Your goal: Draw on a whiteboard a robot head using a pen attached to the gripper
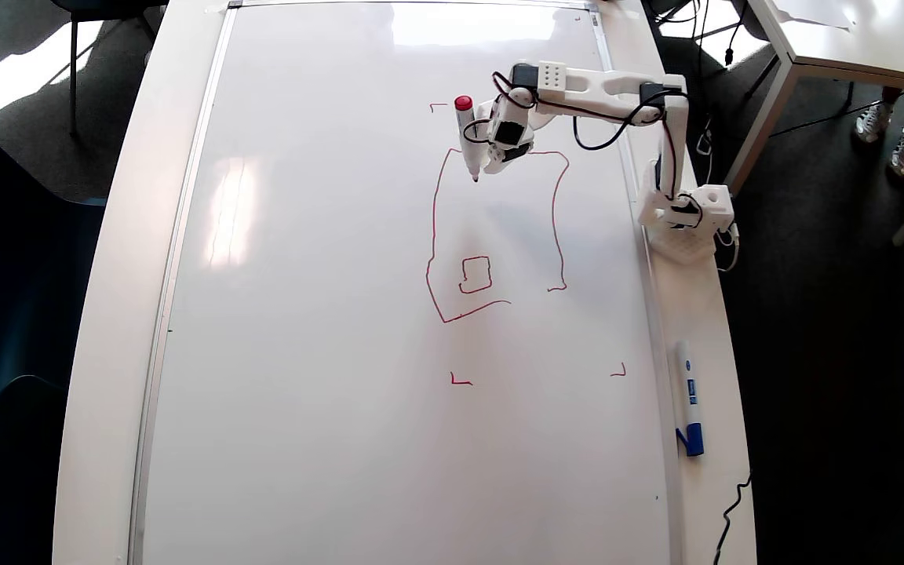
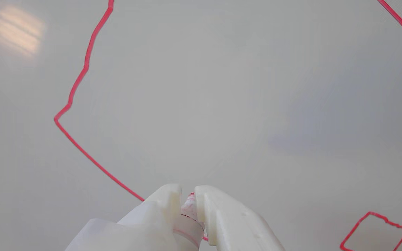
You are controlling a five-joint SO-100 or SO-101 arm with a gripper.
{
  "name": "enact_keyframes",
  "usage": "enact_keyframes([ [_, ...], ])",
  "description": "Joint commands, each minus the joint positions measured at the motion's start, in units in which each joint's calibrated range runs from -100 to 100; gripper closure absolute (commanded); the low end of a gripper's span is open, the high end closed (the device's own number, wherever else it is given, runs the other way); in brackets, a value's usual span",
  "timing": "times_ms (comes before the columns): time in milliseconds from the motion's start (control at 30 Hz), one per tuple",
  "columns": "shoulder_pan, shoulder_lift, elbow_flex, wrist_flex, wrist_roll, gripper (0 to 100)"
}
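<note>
Near the top left corner of the robot head on the whiteboard — fingers pinching the pen — keep tip pressure light, strokes slow, for remaining squares.

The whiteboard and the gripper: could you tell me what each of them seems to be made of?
The whiteboard looks like a glossy coated panel, since window light reflects off it, with a thin silver, probably metal, frame. The gripper, shut on the pen, looks like matte white plastic, likely 3D-printed; faint layer texture shows in the wrist view.
</note>
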Motion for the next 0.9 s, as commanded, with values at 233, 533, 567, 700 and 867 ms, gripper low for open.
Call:
enact_keyframes([
  [233,0.29,3.90,-1.07,-6.81,0.13,99],
  [533,-4.20,3.90,-1.16,-6.81,-1.85,99],
  [567,-4.35,3.98,-1.16,-6.81,-1.85,99],
  [700,-4.71,4.15,-0.70,-6.81,-1.85,99],
  [867,-5.67,4.15,1.75,-9.16,-1.90,99],
])
